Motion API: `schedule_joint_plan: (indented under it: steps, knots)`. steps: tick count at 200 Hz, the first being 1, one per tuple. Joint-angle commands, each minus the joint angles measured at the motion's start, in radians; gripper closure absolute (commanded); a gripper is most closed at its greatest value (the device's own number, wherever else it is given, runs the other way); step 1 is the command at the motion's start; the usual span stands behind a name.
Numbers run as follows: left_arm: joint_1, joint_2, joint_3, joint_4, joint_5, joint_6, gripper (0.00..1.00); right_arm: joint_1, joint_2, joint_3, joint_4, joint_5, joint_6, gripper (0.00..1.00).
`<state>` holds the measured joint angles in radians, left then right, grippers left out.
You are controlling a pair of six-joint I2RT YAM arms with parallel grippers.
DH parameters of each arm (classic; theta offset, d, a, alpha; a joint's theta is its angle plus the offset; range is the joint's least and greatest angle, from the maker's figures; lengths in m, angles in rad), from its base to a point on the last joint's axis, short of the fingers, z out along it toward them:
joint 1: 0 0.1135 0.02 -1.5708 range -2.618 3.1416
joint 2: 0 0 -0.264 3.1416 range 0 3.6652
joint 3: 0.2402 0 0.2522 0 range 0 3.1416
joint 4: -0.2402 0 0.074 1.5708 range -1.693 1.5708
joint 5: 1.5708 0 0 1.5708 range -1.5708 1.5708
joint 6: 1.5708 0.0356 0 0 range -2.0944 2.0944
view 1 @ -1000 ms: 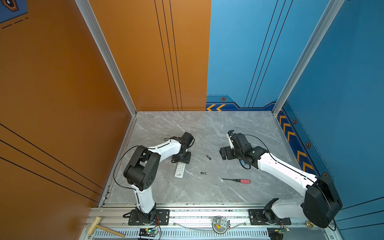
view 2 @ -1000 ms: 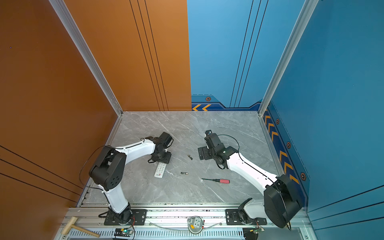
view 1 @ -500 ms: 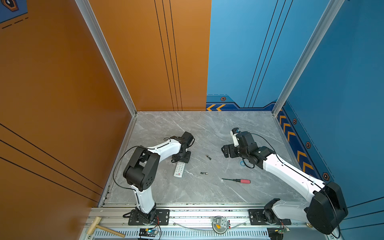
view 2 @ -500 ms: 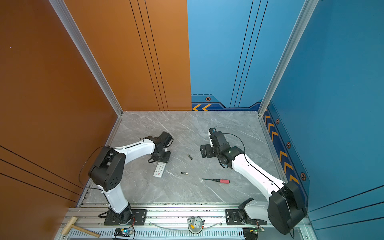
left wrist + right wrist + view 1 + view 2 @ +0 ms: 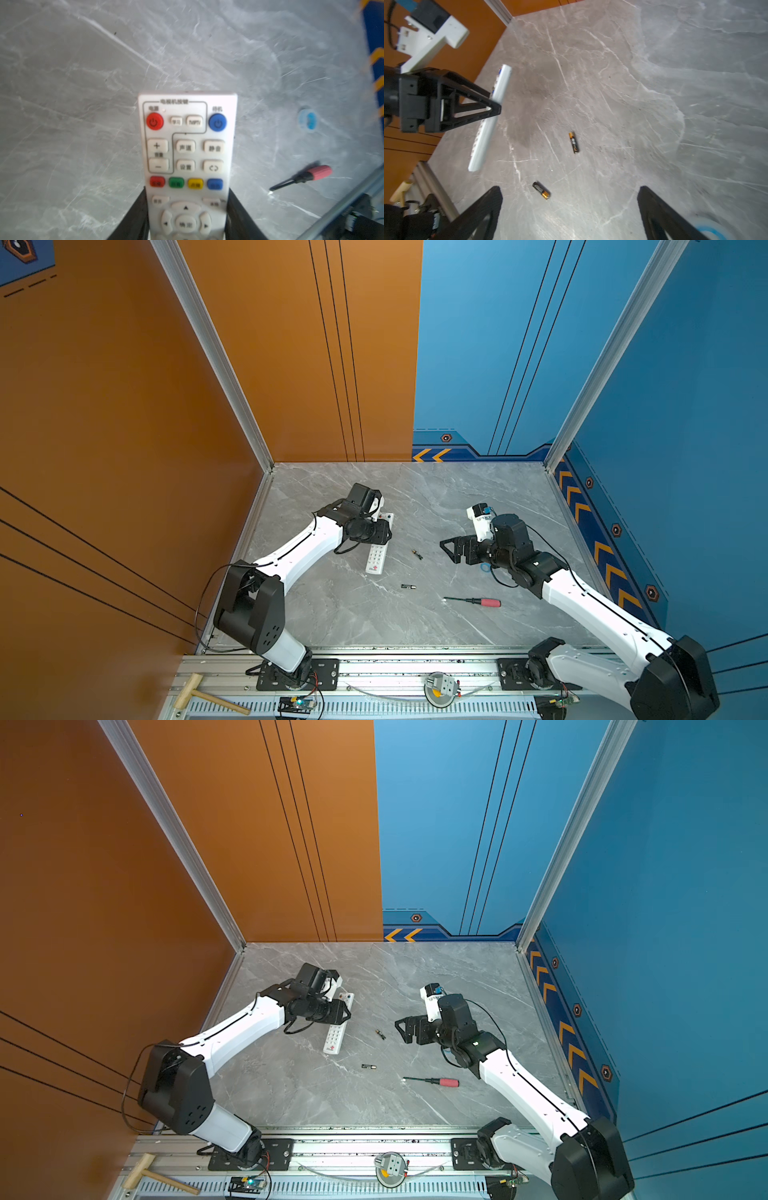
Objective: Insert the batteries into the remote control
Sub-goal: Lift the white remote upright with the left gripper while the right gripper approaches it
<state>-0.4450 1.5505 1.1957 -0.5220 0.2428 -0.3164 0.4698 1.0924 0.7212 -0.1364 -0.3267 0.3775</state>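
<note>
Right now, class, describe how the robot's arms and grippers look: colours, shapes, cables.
The left arm and right arm have white links, black joint housings and looping black cables. The left gripper and right gripper are black, with triangular open-frame fingers.

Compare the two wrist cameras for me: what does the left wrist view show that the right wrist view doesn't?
Left wrist only: the button face of the remote control and the screwdriver. Right wrist only: both batteries loose on the table, and the open right gripper. Shared: the remote control clamped in the left gripper, over the marble table.
</note>
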Motion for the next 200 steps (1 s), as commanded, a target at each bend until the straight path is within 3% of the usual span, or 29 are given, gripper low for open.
schedule_joint_plan:
  steps: [1, 73, 120, 200]
  knots:
    - [0.027, -0.067, -0.011, 0.148, 0.210, -0.036, 0.73, -0.007, -0.029, -0.042, 0.169, -0.167, 0.056, 0.00]
    - [0.067, -0.155, -0.095, 0.457, 0.482, -0.118, 0.75, 0.033, 0.014, -0.096, 0.505, -0.361, 0.150, 0.00]
    - [0.071, -0.177, -0.150, 0.658, 0.575, -0.203, 0.75, 0.074, 0.056, -0.085, 0.602, -0.384, 0.168, 0.00]
    - [0.074, -0.170, -0.159, 0.809, 0.694, -0.242, 0.76, 0.096, 0.124, -0.076, 0.735, -0.398, 0.204, 0.00]
